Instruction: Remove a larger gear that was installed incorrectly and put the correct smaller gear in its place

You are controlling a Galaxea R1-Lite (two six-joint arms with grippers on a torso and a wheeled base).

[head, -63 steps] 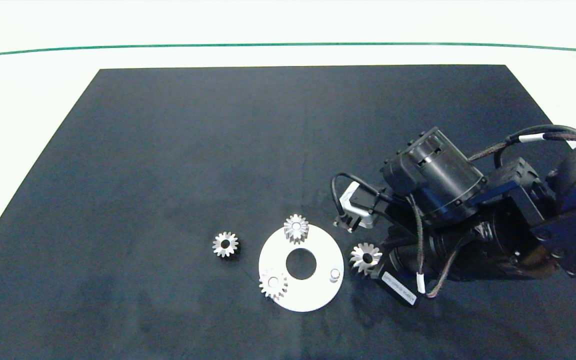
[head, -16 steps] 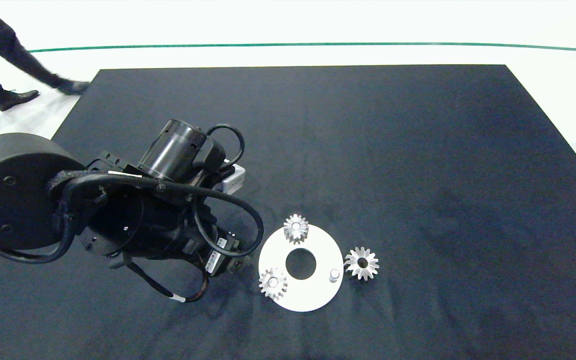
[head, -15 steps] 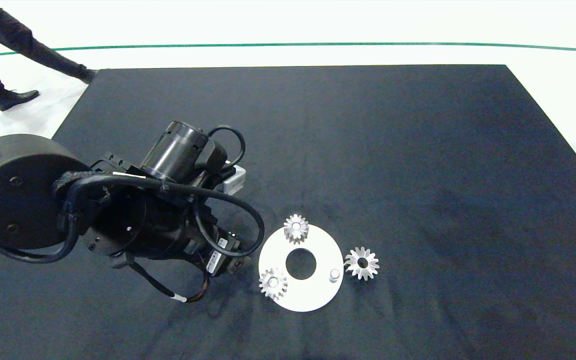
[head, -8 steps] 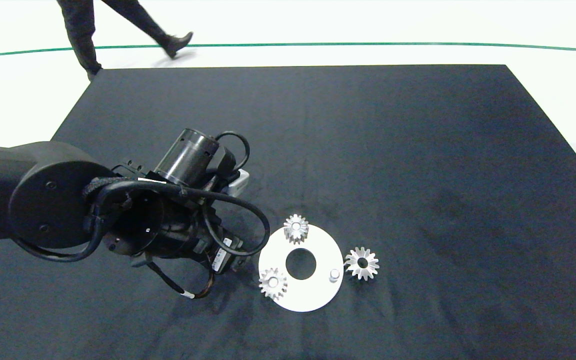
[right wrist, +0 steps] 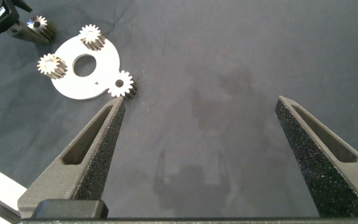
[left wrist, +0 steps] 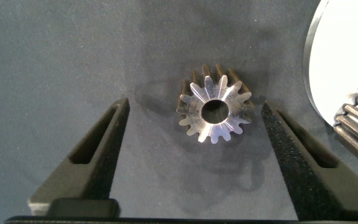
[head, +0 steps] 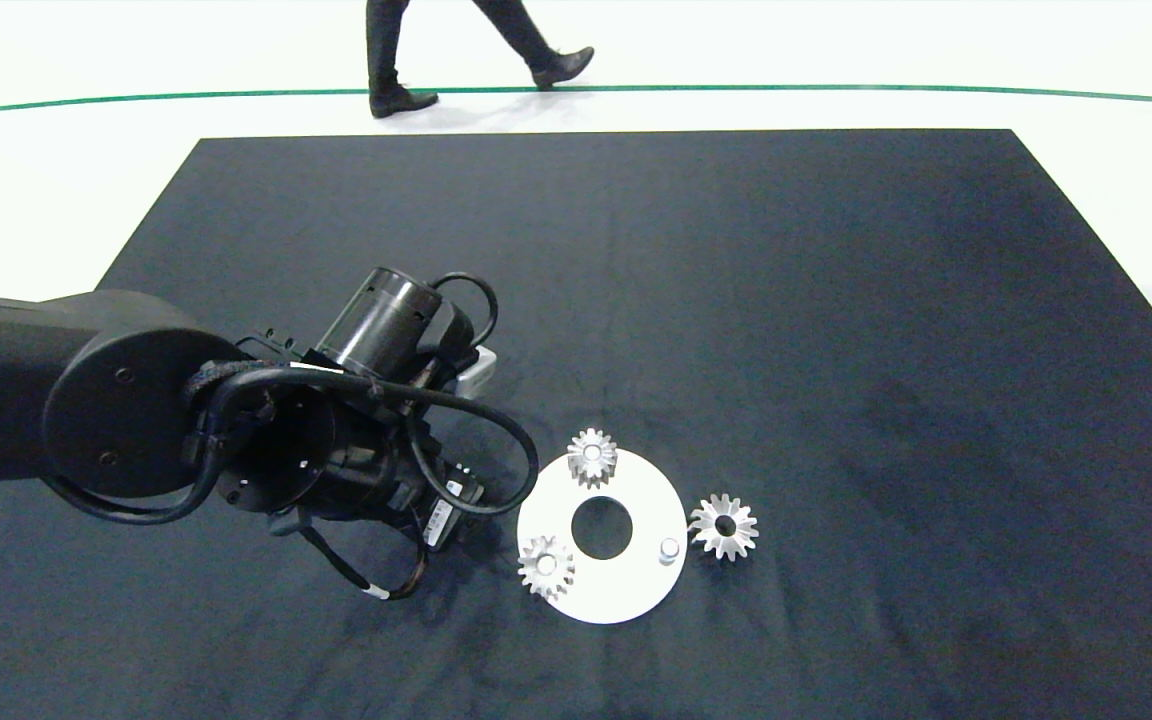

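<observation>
The larger gear lies flat on the black mat, touching the right rim of the white ring plate. Two small gears sit on the plate, and one bare peg stands near the larger gear. A loose smaller gear lies on the mat just left of the plate, hidden under my left arm in the head view. My left gripper is open, one finger on each side of this gear, not touching it. My right gripper hangs open and empty high over the mat, away from the larger gear.
The black mat covers the table. A person's legs pass beyond its far edge. The right arm is out of the head view. The plate's rim lies close beside my left gripper's outer finger.
The right arm has left the head view. The left arm has come in over the loose smaller gear and edged toward the plate. A person walked from left to right behind the mat.
</observation>
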